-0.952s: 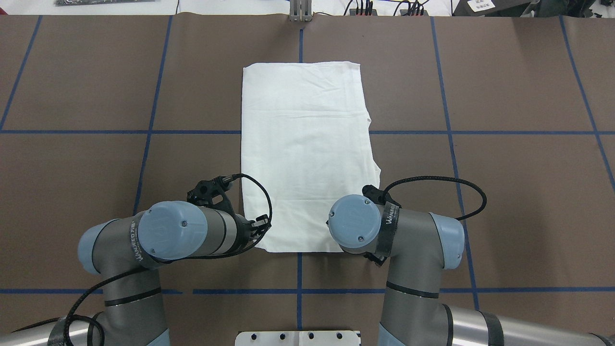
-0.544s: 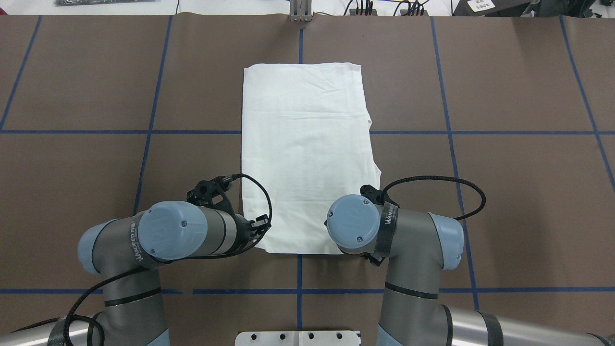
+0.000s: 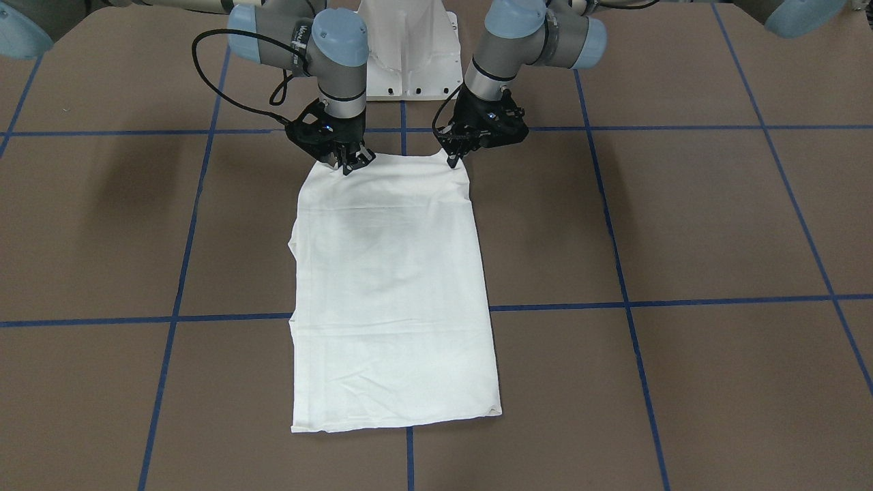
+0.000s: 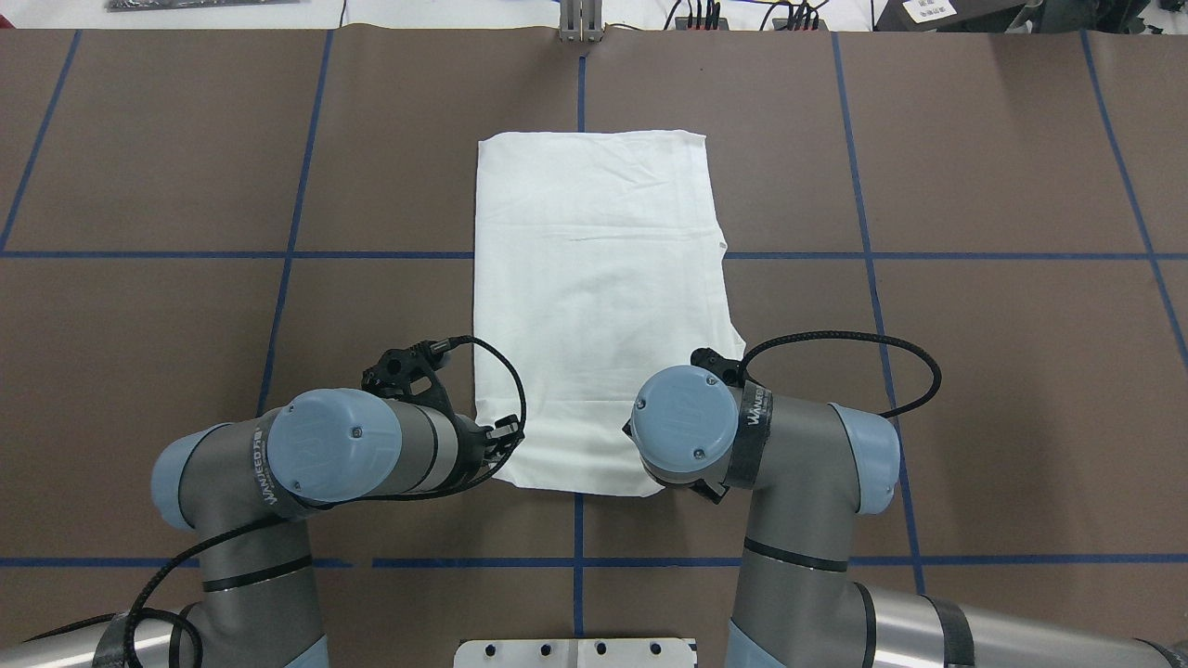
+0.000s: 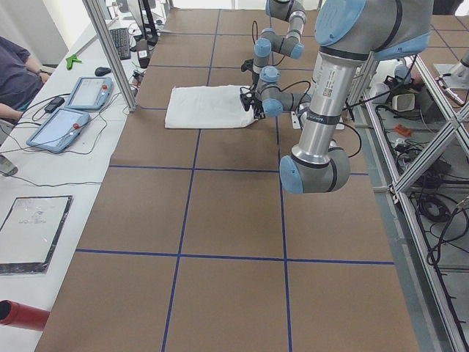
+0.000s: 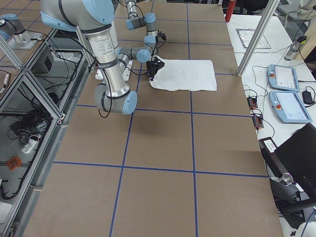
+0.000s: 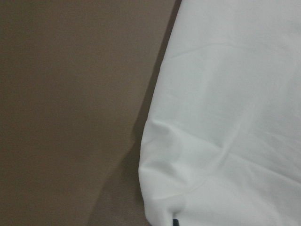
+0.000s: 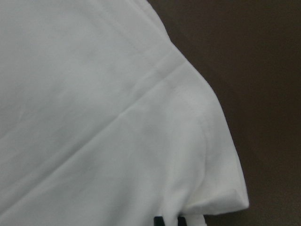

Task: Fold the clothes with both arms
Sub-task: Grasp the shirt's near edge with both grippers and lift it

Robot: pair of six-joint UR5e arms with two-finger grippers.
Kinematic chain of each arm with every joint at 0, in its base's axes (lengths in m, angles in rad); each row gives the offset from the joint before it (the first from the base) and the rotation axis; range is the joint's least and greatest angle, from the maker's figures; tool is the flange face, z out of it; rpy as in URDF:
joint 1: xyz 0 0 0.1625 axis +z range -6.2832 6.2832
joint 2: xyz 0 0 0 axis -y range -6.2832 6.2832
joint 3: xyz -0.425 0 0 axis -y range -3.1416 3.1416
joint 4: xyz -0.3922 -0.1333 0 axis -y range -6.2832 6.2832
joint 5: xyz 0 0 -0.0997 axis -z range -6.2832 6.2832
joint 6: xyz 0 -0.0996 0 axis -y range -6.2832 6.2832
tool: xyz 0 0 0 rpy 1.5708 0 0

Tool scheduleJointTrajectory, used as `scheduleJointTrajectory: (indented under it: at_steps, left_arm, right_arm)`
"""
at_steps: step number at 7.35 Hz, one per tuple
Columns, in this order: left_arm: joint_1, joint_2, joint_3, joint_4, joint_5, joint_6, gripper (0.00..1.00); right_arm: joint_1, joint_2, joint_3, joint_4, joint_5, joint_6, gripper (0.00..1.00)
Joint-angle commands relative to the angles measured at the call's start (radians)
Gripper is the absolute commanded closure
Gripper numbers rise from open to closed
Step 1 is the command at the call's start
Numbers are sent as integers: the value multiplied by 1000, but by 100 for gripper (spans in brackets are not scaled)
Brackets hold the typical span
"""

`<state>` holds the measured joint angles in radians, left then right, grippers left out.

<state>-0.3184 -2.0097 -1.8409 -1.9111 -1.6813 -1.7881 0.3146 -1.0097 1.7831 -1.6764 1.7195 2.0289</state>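
The white shirt (image 3: 389, 286) lies folded into a long rectangle in the middle of the brown table (image 3: 682, 225), plain side up; no text, neck or label shows. It also shows from overhead (image 4: 594, 278). My left gripper (image 3: 452, 160) is shut on the near corner on its side. My right gripper (image 3: 351, 164) is shut on the other near corner. Both corners are down close to the table. From overhead the left gripper (image 4: 504, 434) shows at the shirt's near edge, and the right one is hidden under its wrist. Both wrist views show white cloth (image 7: 225, 117) (image 8: 94, 117) and brown table.
Blue tape lines (image 4: 278, 254) divide the table into squares. The white pedestal base (image 3: 409, 61) stands just behind the grippers. Tablets (image 5: 69, 110) and cables lie past the table's far edge by an aluminium post (image 5: 110, 51).
The whole shirt has slid a little toward the robot and slightly to its right. The right wrist has shifted slightly.
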Motion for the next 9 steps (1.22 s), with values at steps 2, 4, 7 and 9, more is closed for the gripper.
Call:
scheduleJointTrajectory:
  at_steps: [2,4,7,9]
  left_arm:
    - [-1,15,-79,15,-5,-2,100]
    - [8,17,-189,129,-14,-2,100]
    - [86,66,-345,296,-60,-19,100]
    - [133,66,-476,442,-119,-21,100]
  right_arm:
    - [12,-16,73,11,0,5,100]
    - [6,-46,139,6,9,4,100]
    - [-77,-109,321,-3,75,4,100]
    - [-110,-109,375,-57,165,4,100]
